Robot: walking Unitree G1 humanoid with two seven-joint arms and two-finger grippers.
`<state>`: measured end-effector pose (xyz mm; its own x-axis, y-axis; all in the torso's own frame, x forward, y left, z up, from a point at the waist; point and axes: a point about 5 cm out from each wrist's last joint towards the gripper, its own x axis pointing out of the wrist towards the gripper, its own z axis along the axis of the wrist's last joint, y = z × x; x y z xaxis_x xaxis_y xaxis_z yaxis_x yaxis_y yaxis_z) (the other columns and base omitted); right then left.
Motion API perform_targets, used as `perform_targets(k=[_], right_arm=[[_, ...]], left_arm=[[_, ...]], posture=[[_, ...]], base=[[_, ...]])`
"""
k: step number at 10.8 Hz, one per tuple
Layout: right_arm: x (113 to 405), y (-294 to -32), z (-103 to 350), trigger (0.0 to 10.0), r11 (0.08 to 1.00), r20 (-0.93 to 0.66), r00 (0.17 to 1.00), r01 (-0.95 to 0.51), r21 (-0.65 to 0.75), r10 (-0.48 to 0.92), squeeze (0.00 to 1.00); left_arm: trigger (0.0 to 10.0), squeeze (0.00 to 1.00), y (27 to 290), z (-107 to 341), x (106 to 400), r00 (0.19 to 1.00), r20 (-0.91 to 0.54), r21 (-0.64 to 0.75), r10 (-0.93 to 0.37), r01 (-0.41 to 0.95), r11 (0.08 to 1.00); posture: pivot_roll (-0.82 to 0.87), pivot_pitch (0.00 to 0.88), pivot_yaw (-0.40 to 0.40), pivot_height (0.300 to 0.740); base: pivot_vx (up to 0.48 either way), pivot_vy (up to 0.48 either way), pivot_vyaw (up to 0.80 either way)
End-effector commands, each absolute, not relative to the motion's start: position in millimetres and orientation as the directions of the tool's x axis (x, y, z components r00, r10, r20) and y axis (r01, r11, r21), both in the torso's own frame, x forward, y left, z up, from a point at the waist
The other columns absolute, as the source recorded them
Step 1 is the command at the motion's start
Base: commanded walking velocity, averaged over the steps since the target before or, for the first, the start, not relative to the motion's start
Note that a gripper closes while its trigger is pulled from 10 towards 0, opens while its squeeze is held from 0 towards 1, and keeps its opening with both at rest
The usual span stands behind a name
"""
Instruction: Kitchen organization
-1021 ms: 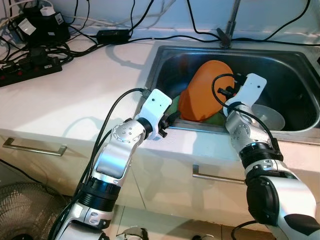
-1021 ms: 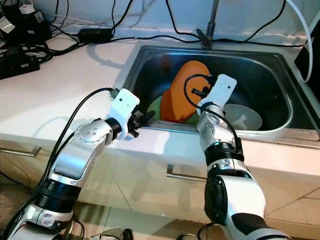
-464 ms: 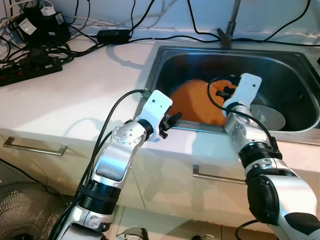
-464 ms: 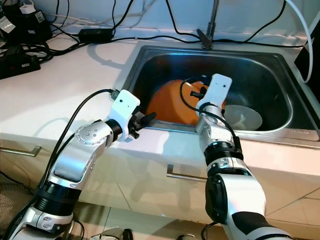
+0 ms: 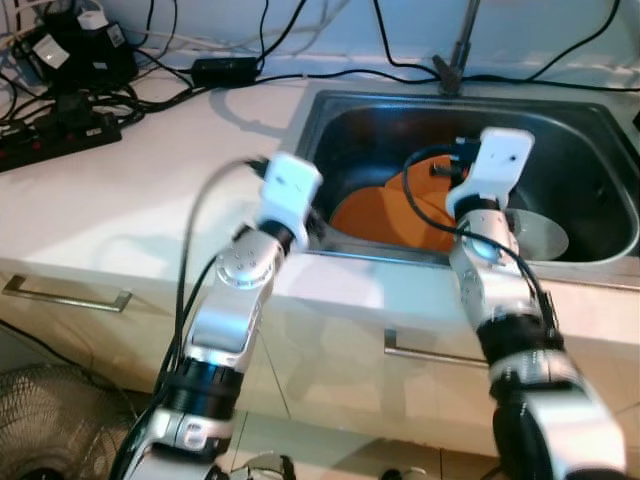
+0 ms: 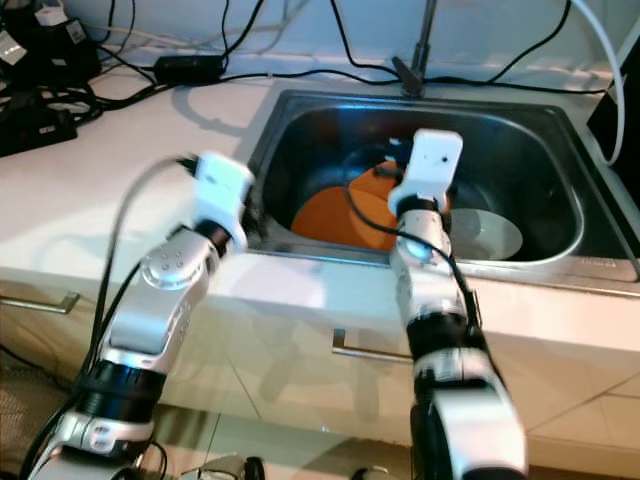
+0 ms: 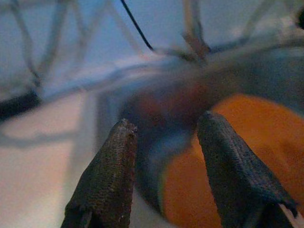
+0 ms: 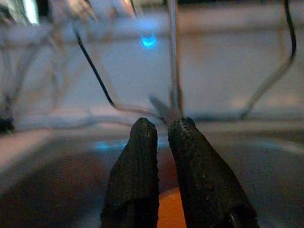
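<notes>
You are looking down at a steel sink set in a pale counter. An orange plate lies low in the basin, toward its left and near side, tilted only slightly. Just beside it on the right sits a clear bowl, resting on the basin floor. The tap rises from the back rim, behind the plate.

Your left gripper hangs at the sink's near left corner, over the rim. In the left wrist view its two fingers stand apart with nothing between them, released; the orange plate shows past the right-hand finger, and the basin wall lies in the gap. That view is blurred.

Your right gripper is raised over the middle of the basin, above the plate's right part, wrist housing up. In the right wrist view its fingers are pressed close together, clenched on nothing, pointing toward the tap and the back wall. A sliver of orange shows just below the fingertips.

Back left on the counter, well apart from the sink, lie a power strip and a tangle of black cables. Below the counter, cabinet fronts carry metal handles.
</notes>
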<state>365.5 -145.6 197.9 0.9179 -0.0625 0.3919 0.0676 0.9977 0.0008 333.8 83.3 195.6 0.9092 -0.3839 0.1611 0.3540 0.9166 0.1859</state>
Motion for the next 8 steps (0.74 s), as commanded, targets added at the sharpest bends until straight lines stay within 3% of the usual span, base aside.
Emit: perform_targets(k=[1, 3, 5, 8], right_arm=[[360, -140, 207, 10.0, 0.998, 0.454, 0.89, 0.053, -0.016, -0.04, 0.0], [345, -130, 211, 10.0, 0.999, 0.519, 0.855, 0.034, -0.039, -0.008, 0.0], [330, -125, 191, 10.0, 0.999, 0.473, 0.881, 0.013, -0.039, 0.007, 0.0], [330, -117, 194, 10.0, 0.999, 0.461, 0.887, -0.014, -0.034, 0.028, 0.0]], left_arm=[[10.0, 0.0, 87, 201, 336, 0.915, 0.209, 0.175, -0.346, 0.313, 0.934], [10.0, 0.0, 91, 204, 337, 0.912, 0.288, 0.209, -0.291, 0.236, 0.949], [10.0, 0.0, 95, 200, 333, 0.902, 0.339, 0.204, -0.266, 0.205, 0.957], [10.0, 0.0, 94, 197, 328, 0.89, 0.369, 0.198, -0.268, 0.206, 0.958]], posture=[[0.05, 0.083, 0.034, 0.74], [0.03, 0.085, 0.029, 0.74], [0.03, 0.093, 0.019, 0.74], [0.03, 0.101, 0.009, 0.74]], base=[[0.0, 0.0, 0.0], [0.0, 0.0, 0.0], [0.0, 0.0, 0.0], [0.0, 0.0, 0.0]])
